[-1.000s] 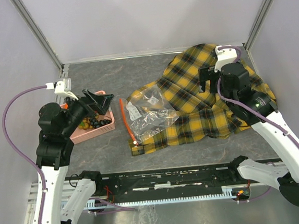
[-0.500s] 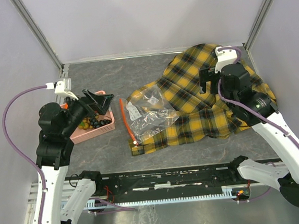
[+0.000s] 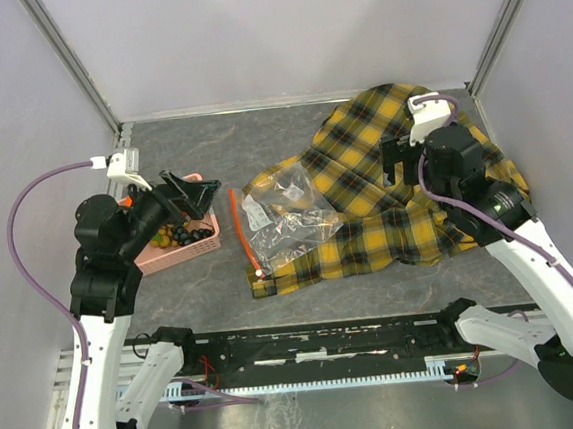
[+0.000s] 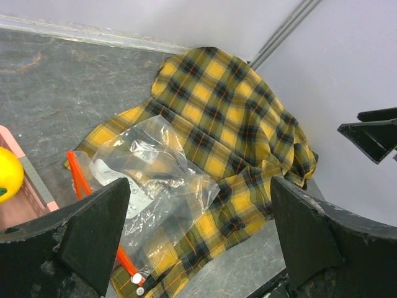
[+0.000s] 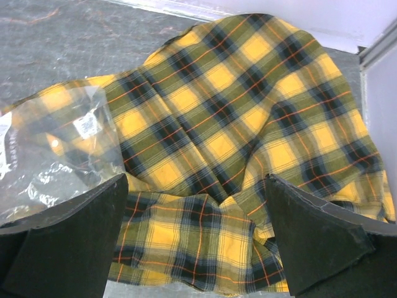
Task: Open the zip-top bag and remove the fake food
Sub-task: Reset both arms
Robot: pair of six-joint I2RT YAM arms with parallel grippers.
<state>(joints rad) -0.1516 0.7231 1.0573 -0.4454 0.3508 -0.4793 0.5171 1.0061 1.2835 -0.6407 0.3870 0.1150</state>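
Observation:
The clear zip-top bag (image 3: 285,218) lies flat mid-table, partly on the plaid cloth, its red-orange zip strip (image 3: 239,229) along the left edge; it looks empty. It also shows in the left wrist view (image 4: 149,180) and the right wrist view (image 5: 53,155). The fake food (image 3: 180,234), yellow fruit and dark berries, sits in a pink basket (image 3: 160,256); a yellow fruit (image 4: 9,174) shows in the left wrist view. My left gripper (image 3: 197,195) is open and empty above the basket's right side. My right gripper (image 3: 392,161) is open and empty above the cloth.
A yellow-black plaid cloth (image 3: 404,184) covers the right half of the table, its front edge folded under the bag. Walls and metal posts close in the back and sides. A black rail (image 3: 328,341) runs along the near edge.
My right gripper has drifted slightly toward the front over the cloth. The left arm, bag and basket have not visibly moved.

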